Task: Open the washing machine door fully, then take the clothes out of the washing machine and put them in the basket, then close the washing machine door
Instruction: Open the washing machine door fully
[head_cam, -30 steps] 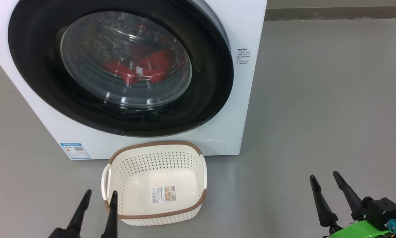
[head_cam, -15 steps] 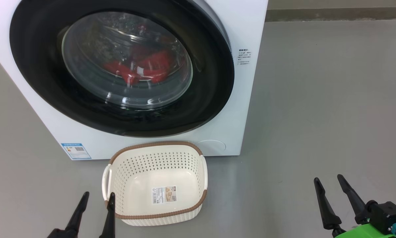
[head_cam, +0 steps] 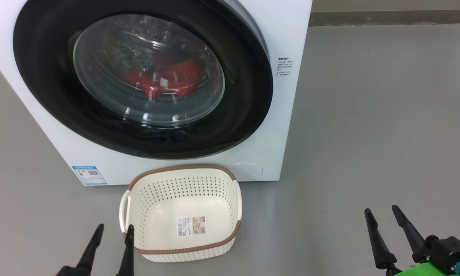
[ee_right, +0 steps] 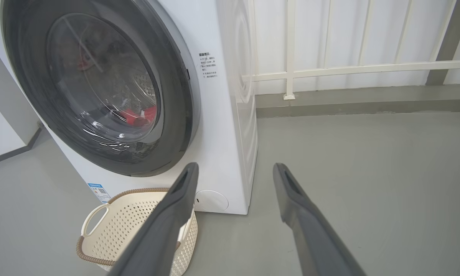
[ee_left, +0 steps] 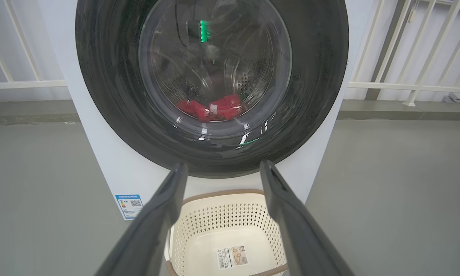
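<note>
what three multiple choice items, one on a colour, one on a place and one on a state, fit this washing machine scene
1. What colour is the rim of the basket?
A brown
B green
C black

2. Where do the clothes lie?
A in the basket
B in the left claw
C inside the washing machine, behind the glass of its door

3. How does the left claw stand?
A shut on the basket's handle
B open, holding nothing
C shut on the clothes

Answers:
1 A, the woven-look band round the basket's top is brown.
2 C, red fabric shows through the round window, and the basket holds no fabric.
3 B, the left wrist view shows it spread wide, gripping nothing.
</note>
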